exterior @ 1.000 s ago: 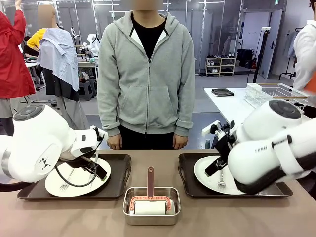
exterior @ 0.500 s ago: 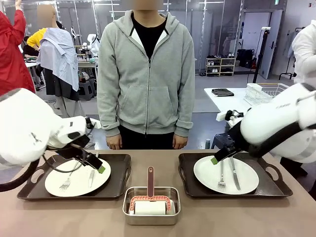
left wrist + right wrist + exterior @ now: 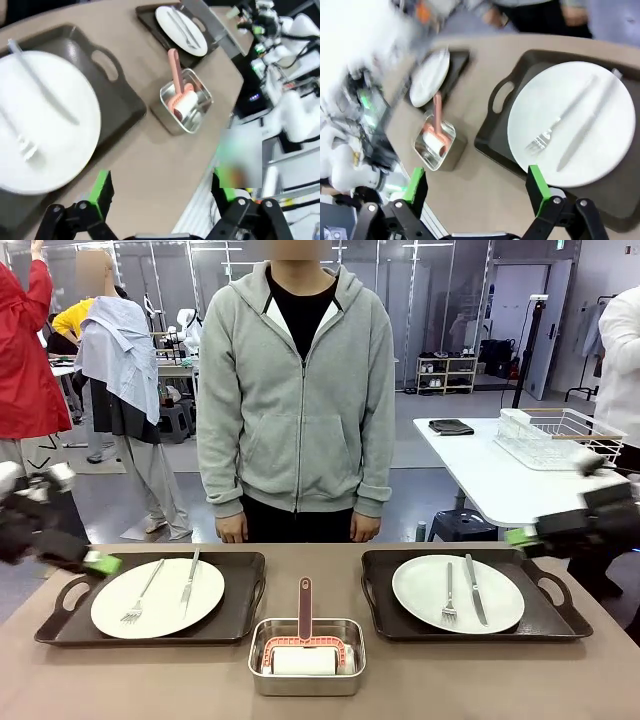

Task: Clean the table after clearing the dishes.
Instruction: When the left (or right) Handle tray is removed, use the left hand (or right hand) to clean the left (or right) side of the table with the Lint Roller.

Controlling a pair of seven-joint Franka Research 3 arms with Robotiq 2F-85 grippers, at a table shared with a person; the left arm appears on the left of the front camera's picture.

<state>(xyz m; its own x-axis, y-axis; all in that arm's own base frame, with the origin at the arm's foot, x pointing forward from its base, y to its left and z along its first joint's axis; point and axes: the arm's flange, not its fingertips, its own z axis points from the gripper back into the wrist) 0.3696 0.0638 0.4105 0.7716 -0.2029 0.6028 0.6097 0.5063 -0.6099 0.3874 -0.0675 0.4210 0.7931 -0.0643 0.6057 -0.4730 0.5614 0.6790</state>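
Matte brown-taupe table [image 3: 150, 680] is being shown bearing two dark brown trays, well apart: the left tray [image 3: 245, 585] and the right tray [image 3: 378, 585]. Each is carrying a white plate, the left plate [image 3: 105, 608] and the right plate [image 3: 505, 598], with forks [image 3: 447, 598] and knives [image 3: 475, 590] lying on them side by side. Between the trays, near the front edge, a steel pan [image 3: 306, 685] is being occupied by a pink-handled roller [image 3: 305, 605]. The left gripper [image 3: 100, 563], blurred, is being seen beside the left tray's outer handle, and the right gripper [image 3: 522, 536] beside the right tray's far outer corner. In the wrist views both are being shown with jaws wide apart and nothing between them.
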